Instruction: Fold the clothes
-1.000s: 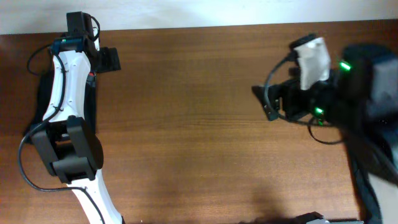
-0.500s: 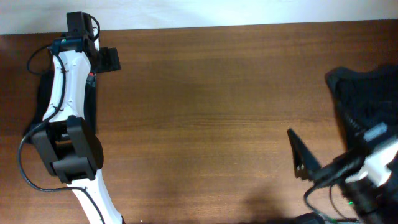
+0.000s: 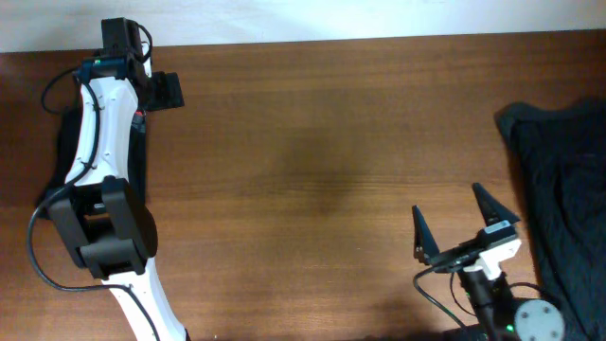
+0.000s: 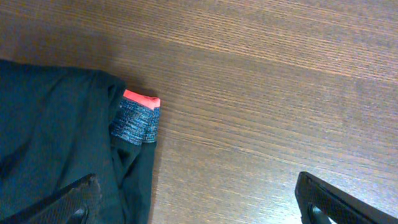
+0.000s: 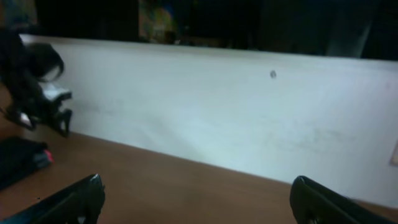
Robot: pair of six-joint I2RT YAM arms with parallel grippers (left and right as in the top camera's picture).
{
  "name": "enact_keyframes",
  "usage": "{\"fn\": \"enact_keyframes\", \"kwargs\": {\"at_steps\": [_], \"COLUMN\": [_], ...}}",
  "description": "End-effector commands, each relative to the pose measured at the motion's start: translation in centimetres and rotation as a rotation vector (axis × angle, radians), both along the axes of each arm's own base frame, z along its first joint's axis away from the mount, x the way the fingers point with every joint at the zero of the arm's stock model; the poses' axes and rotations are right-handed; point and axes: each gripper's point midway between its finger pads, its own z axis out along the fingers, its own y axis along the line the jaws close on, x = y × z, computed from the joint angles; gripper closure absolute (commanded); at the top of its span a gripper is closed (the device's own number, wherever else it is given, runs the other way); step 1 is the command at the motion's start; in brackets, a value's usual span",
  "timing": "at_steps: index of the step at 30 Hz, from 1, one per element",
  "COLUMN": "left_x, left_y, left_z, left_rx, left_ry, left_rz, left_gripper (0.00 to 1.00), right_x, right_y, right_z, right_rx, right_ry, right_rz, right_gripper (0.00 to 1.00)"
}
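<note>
The black trousers lie at the table's far left, their grey waistband edged in red. From overhead the trousers are mostly hidden under the white left arm. My left gripper hangs open over the waistband corner, one finger above the fabric and the other above bare wood. Overhead, the left gripper shows only one finger clearly. My right gripper stands open near the front edge, holding nothing. The right wrist view faces across the table, with the right gripper wide apart and the trousers far off at the left.
A dark rumpled heap of garments covers the table's right end, just right of my right gripper. A white wall runs along the back edge. Bare brown table lies between the two arms.
My right arm has swung from the upper right down to the front edge, uncovering the dark heap. The left arm has not moved.
</note>
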Motion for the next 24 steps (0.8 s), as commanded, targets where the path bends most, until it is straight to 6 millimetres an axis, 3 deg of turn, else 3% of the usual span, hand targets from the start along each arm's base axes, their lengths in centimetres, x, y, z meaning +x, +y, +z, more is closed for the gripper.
{"fn": "enact_keyframes", "kwargs": {"at_steps": [1,8,16,24], "left_x": [0.2,0.2,0.2,0.2], "left_y": [0.1,0.1,0.1,0.1], "left_z": [0.4,0.4,0.4,0.4], "left_rx": [0.001,0.001,0.001,0.001], "left_ry": [-0.009,-0.009,-0.009,-0.009], "left_rz": [-0.004,-0.004,-0.003,-0.003], "left_gripper": [0.01,0.01,0.01,0.01], "right_x": [0.4,1.4,2.3,2.3], "right_y": [-0.6,-0.5,-1.2,-1.3], "right_z": [-2.0,-5.4,-9.8,-12.8], "right_rx": [0.006,0.008,-0.009,-0.025], "right_ry": [-0.022,-0.03,0.1,0.225], "right_rz": [-0.03,-0.034,-0.07,-0.076], "right_gripper": [0.01,0.01,0.01,0.01]}}
